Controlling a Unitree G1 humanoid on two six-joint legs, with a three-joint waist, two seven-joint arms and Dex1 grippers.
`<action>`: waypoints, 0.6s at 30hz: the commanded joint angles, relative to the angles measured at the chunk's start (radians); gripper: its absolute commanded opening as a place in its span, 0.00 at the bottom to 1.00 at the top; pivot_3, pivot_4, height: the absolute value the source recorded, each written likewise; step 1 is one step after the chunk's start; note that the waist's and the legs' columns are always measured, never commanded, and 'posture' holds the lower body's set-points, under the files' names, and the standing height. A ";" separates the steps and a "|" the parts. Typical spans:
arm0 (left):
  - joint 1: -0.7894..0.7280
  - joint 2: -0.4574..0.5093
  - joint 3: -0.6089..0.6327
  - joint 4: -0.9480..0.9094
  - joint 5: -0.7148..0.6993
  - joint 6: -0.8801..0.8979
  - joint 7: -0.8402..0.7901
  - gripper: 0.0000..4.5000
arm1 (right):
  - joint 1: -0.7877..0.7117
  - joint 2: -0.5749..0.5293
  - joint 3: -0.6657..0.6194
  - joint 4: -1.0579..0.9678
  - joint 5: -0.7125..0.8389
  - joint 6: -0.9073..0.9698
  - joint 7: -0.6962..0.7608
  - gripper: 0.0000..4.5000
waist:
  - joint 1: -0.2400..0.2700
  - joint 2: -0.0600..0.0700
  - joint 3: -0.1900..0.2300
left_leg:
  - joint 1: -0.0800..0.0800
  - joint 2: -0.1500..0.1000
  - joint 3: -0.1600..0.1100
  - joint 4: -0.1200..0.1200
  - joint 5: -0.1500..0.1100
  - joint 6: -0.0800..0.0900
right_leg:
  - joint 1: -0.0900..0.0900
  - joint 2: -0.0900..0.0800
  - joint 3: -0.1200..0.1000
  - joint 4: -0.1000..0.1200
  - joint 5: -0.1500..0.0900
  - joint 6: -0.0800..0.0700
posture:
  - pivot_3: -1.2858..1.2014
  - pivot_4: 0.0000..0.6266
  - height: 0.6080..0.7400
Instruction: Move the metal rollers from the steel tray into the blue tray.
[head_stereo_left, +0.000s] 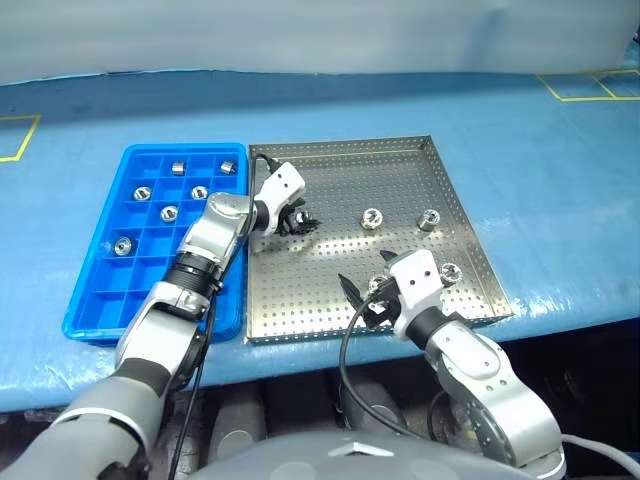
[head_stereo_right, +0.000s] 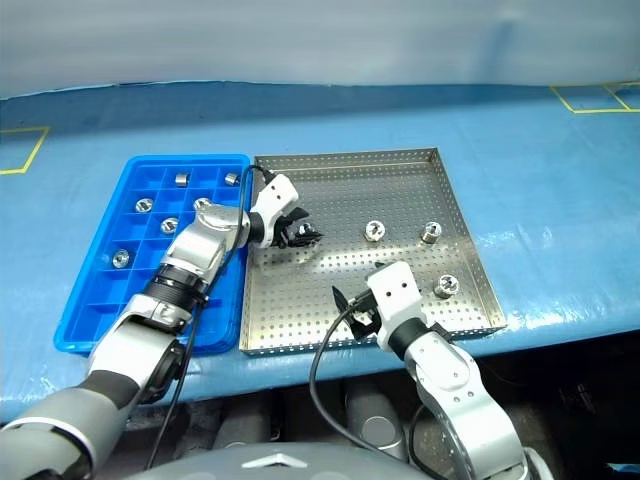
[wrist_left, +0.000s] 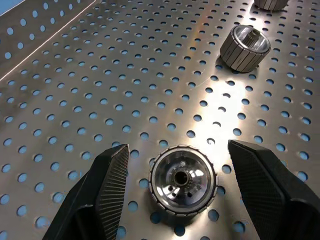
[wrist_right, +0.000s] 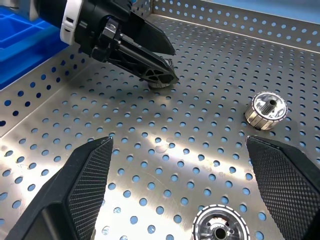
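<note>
While the big square tray of silver perforated sheet metal lies on the blue-covered table, the bright blue plastic compartment tray sits touching its left rim. 6 small shiny metal rollers rest in the blue tray's cells: 2 in the far row, 2 in the next row, 1 below those, and 1 further toward the near-left.

The left pincer reaches over the shared rim into the far-left part of the steel tray, pointing down at the sheet. Its 2 black fingers stand apart on either side of a roller that lies on its end between them, with a gap on both sides, so nothing is grasped. A second roller lies a little beyond it in the left wrist view.

The right pincer hovers over the near middle of the steel tray, its jaws spread wide and empty. 1 roller sits just ahead between its fingers, another further on. From the head views, loose rollers lie mid-tray, toward the right rim and near the right front corner.
</note>
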 joint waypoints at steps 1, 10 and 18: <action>-0.019 -0.015 0.000 -0.007 0.007 0.002 0.014 0.77 | -0.004 0.002 -0.001 -0.019 0.002 -0.018 0.000 1.00 | 0.002 0.000 0.000 | 0.000 0.000 0.000 0.000 0.000 0.000 | 0.000 0.000 0.000 0.000 0.000 0.000 | 0.44 0.24 1.00; -0.020 -0.010 -0.009 0.022 0.050 0.022 0.045 0.56 | 0.016 0.011 -0.007 -0.031 -0.002 -0.020 -0.018 1.00 | 0.000 0.000 0.000 | 0.000 0.000 0.000 0.000 0.000 0.000 | 0.000 0.000 0.000 0.000 0.000 0.000 | 0.43 0.24 1.00; 0.015 0.001 0.055 -0.089 -0.001 0.059 0.053 0.39 | -0.001 0.012 -0.005 -0.021 0.003 -0.020 -0.014 1.00 | -0.001 0.000 0.000 | 0.001 0.000 0.000 0.000 0.000 0.000 | 0.000 0.000 0.000 0.001 0.000 0.000 | 0.44 0.24 1.00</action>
